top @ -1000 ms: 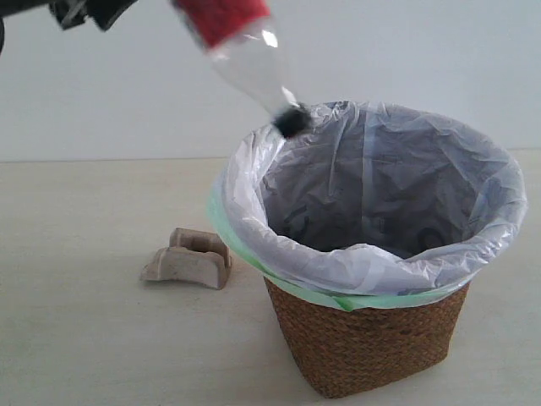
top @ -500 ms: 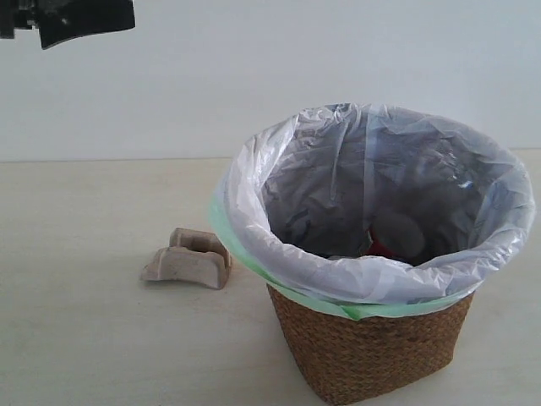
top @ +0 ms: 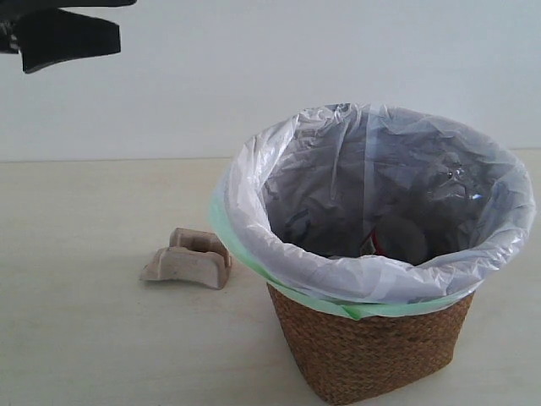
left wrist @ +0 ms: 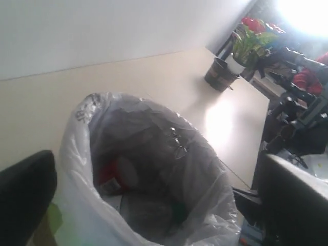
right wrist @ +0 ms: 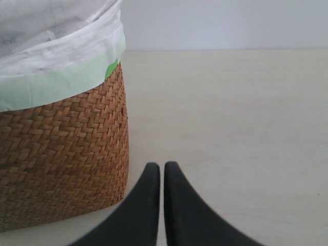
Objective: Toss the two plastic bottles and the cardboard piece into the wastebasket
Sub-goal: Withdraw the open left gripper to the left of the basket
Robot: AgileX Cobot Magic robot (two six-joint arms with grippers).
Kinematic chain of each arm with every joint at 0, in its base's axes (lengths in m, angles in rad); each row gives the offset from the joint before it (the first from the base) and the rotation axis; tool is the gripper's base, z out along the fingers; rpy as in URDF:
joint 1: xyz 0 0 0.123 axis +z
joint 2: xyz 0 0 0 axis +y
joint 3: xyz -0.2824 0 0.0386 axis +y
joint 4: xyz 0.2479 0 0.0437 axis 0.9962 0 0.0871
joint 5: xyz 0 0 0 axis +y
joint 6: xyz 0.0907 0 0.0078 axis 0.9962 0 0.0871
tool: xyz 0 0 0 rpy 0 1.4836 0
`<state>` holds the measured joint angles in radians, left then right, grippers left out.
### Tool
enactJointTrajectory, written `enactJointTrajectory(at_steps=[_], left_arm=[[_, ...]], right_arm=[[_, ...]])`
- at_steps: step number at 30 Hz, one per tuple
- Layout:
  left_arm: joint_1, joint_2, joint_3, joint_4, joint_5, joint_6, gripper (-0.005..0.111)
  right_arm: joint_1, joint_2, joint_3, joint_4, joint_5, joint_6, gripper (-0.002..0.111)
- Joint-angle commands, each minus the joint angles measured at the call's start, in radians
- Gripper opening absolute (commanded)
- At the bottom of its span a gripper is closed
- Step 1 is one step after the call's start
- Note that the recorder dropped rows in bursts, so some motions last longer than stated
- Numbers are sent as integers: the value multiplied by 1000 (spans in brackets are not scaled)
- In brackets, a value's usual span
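Note:
The wastebasket [top: 372, 355], brown wicker lined with a white bag, stands right of centre. Inside it lies the slim bottle with the red label [left wrist: 110, 174], whose clear body also shows in the exterior view [top: 397, 239]. Beside it is a wider clear shape with a spot of green [left wrist: 177, 212], seemingly the other bottle. The cardboard piece [top: 188, 260] rests on the table left of the basket. High at the top left, my left gripper [top: 59, 34] is open to the left of the basket and holds nothing. My right gripper [right wrist: 161, 166] is shut and empty, low beside the wicker wall [right wrist: 61, 154].
A potted plant [left wrist: 223, 77] stands near the table's far corner. Dark arm hardware and cables [left wrist: 300, 113] sit past the table edge. A pale wall runs behind the table.
The red-label bottle left my left gripper and dropped into the wastebasket, where it now lies. The left gripper has shifted a little at the top left. The cardboard piece has not moved.

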<state>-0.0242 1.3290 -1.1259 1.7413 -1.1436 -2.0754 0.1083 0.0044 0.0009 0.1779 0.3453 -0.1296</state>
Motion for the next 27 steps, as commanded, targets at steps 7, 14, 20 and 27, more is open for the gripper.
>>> enactJointTrajectory(at_steps=[7,14,20,27], left_arm=[[3,83,158,3,224,-24,63],[3,184,171,3,172,53,84],[3,242,175,3,237,89,84],[3,261,175,3,340,-5,84]], right_arm=[[-6,-4,-1,-7,-4,-4,0],[-6,-4,-1,-7,-4,-4,0],[-6,-4,-1,-7,-4,-4,0],[-6,-4,-1,-7,-4,-4,0]])
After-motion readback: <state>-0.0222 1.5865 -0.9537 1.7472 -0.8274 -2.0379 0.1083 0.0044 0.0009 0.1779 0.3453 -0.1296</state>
